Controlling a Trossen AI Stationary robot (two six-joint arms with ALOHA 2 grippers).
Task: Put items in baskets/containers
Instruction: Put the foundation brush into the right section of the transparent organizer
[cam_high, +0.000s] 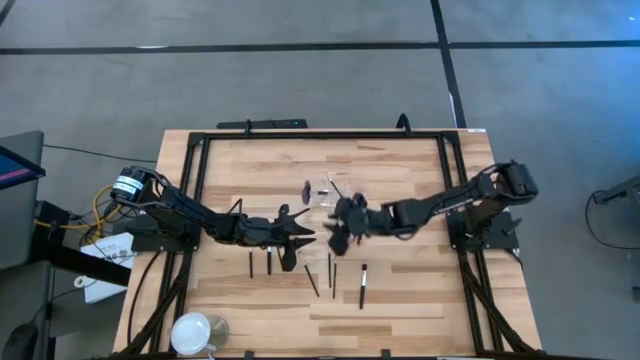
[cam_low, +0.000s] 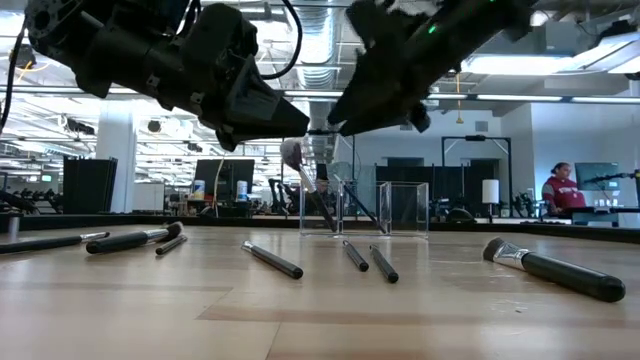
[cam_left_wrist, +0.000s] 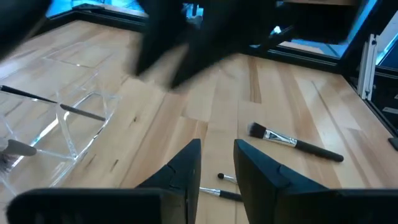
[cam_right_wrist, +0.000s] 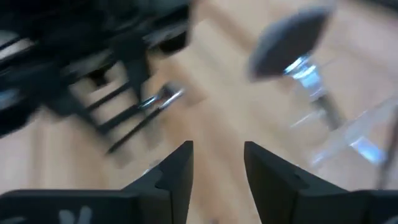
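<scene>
Both arms reach in over the middle of the wooden table (cam_high: 400, 290). The left gripper (cam_high: 292, 240) hangs just left of centre, and the left wrist view shows its two fingers (cam_left_wrist: 186, 168) parted with nothing between them. The right gripper (cam_high: 340, 228) sits close beside it, just near of the clear tray (cam_high: 325, 192); its own wrist view shows its fingers (cam_right_wrist: 177, 168) likewise spread and empty, though that view is smeared, so anything very thin there might escape notice.

The high view shows the tray only as a faint glint at table centre, with a purple-tipped brush (cam_high: 306, 188) at its left end. The low view shows more: the tray (cam_low: 365, 208) stands as a see-through box at the far middle, with a soft-headed brush (cam_low: 293, 155) leaning up out of it and slim handles slanting inside.

Seven loose brushes (cam_high: 334, 275) lie in a row on the near side of the grippers. From the low camera, three lie at the left (cam_low: 135, 238), three slim ones in the middle (cam_low: 272, 259), and a thick brush (cam_low: 555, 268) lies at the right. A round white dish (cam_high: 193, 332) sits at the near-left corner. A person (cam_low: 561, 190) in a red top shows far back at the right.
</scene>
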